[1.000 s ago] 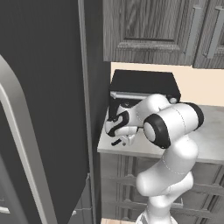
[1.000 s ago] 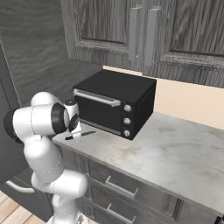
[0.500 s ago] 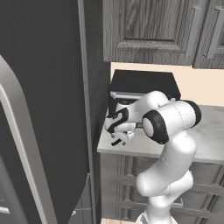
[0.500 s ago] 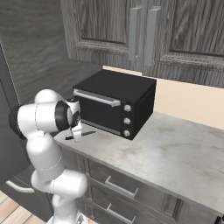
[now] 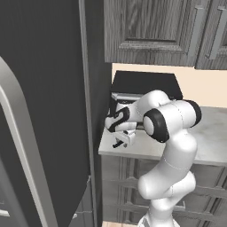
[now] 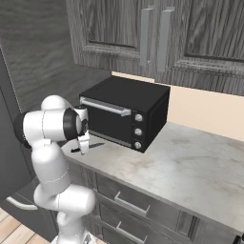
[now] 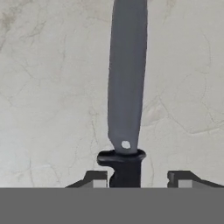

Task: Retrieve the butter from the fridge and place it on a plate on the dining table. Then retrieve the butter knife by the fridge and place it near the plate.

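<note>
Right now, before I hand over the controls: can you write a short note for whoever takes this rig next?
Gripper: lowered onto the worktop beside the fridge, straddling the butter knife at its black handle; the fingertips stand apart on either side and a firm grip cannot be confirmed.
Butter knife: flat on the marbled worktop in front of the black toaster oven, blade pointing away from the hand.
Done: arm is positioned over the knife.
Left: close on the handle, lift, carry the knife to the dining table and set it near the plate. Check there that the butter is on the plate.
</note>
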